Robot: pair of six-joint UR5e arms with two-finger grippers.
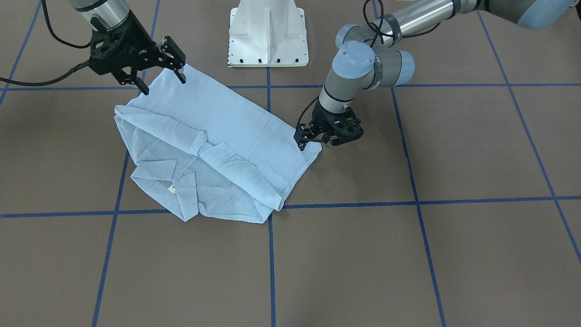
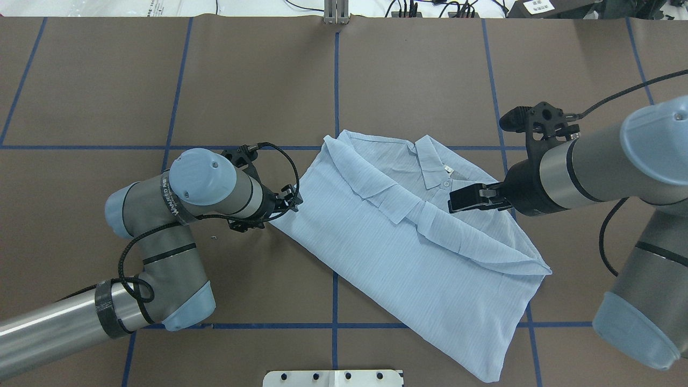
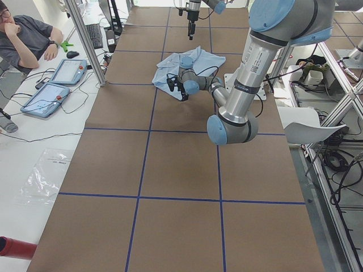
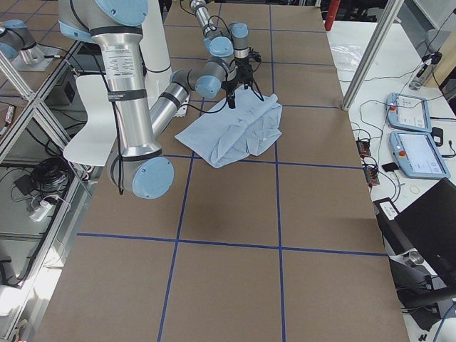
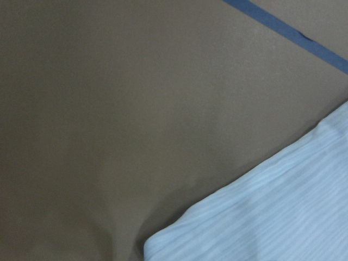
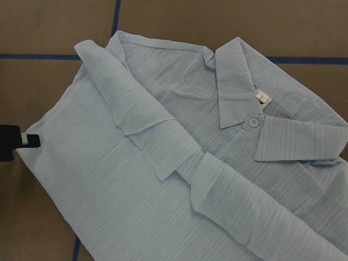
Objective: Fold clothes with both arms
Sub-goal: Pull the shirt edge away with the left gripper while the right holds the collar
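Observation:
The pale-blue shirt [image 1: 236,136] lies flat and skewed on the brown table, sleeves folded across its front and collar [image 2: 430,161] on its far side from the robot. My right gripper [image 1: 162,81] hovers open high above the shirt; in the overhead view the right gripper [image 2: 468,198] hangs over the shirt beside the collar. My left gripper [image 1: 311,138] sits low at one of the shirt's hem corners [image 5: 272,217], one finger [image 6: 13,148] touching the edge. Its jaws are not closed on cloth.
The white pedestal base [image 1: 268,36] stands just behind the shirt. Blue tape lines [image 2: 336,301] mark a grid on the table. Beside the table, a person [image 3: 22,39] sits at a white bench with tablets [image 3: 57,85] on it.

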